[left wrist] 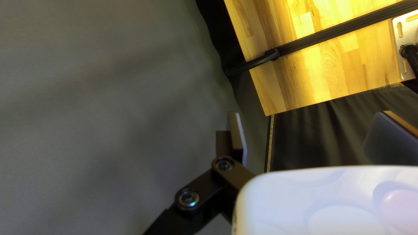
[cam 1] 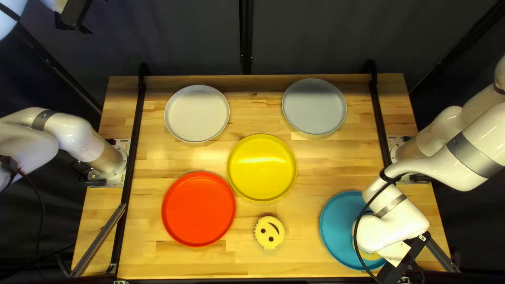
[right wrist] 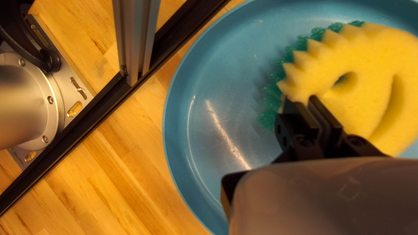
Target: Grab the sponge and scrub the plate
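Dark curtain [cam 1: 315, 37] hangs behind a pale wooden bench [cam 1: 142, 263] laid out with plates: white [cam 1: 197, 113], grey [cam 1: 314, 106], yellow [cam 1: 262, 168], red [cam 1: 198, 209] and blue [cam 1: 332, 231]. A smiling spare sponge [cam 1: 276, 234] lies below the yellow plate in the top left view. The sponge for the job [right wrist: 374, 56] is on the blue plate, yellow face up, its green scrubbing layer [right wrist: 270, 102] showing past the toothed edge and towards the plate.

My right tool [right wrist: 300, 99] looks pinched on a narrow strip of that edge, close by an eye hole. My left tool [left wrist: 310, 115] is spread, holding nothing, well away from the work.

The step in hand, as I judge it, is the scrub itself; how much is done I cannot tell. Best to press only enough to keep the green layer flat and draw short, overlapping strokes, taking in the bare side of the plate too. With the grip at one edge, the far side may lift or swing, so turns should be gentle. Hard pushing could slide the plate or tear the soft strip; fingertips too low might scrape it.
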Available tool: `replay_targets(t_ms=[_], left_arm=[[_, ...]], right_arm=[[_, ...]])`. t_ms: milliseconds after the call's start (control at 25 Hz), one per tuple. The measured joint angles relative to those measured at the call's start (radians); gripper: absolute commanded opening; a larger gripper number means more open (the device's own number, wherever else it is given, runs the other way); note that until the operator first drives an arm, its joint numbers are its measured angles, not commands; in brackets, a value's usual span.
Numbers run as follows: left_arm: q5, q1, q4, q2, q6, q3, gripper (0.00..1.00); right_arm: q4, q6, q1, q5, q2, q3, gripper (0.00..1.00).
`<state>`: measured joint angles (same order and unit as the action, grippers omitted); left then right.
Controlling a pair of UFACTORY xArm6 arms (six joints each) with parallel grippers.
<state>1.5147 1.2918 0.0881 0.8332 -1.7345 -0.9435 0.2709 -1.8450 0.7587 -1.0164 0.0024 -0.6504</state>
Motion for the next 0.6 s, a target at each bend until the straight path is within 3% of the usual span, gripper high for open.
replay_targets(t_ms=[600], left_arm=[[0.000, 0.000, 0.000, 0.000, 0.000, 0.000, 1.00]], right_arm=[[-0.038, -0.072, -0.147, -0.009, -0.141, 0.127, 0.00]])
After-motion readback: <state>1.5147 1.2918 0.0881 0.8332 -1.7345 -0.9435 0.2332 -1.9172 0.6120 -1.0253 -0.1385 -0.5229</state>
